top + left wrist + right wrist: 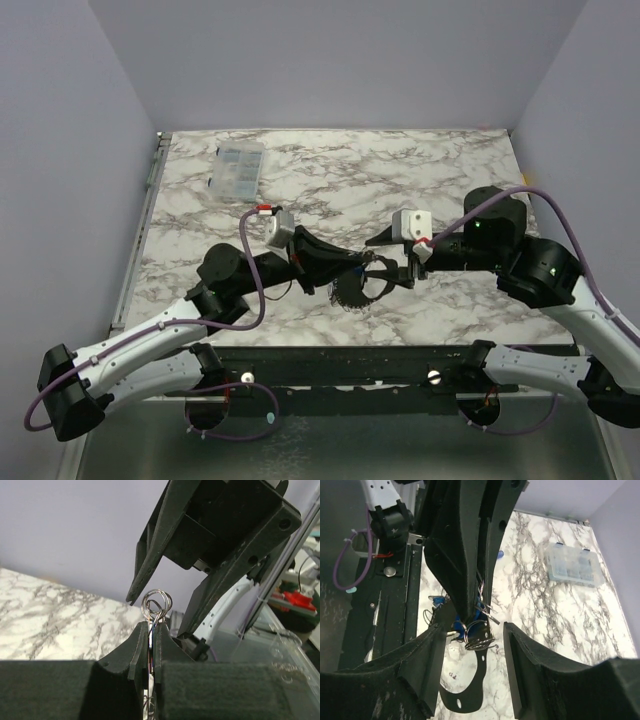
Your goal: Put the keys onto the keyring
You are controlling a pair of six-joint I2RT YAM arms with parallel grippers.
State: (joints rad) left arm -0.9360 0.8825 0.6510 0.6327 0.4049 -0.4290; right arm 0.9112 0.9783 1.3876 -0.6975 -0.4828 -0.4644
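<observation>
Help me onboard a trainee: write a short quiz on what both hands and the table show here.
1. Which hand clamps the keyring?
2. True or false: the right hand is shut.
3. In the top view, the clear box sits: A) on the far left part of the table; B) between the arm bases; C) in the right hand.
Key: 1. The left hand. 2. False, it is open around the ring. 3. A.

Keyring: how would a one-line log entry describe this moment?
left gripper: shut on keyring | right gripper: open, jaws either side of ring | clear box: far-left, apart
</observation>
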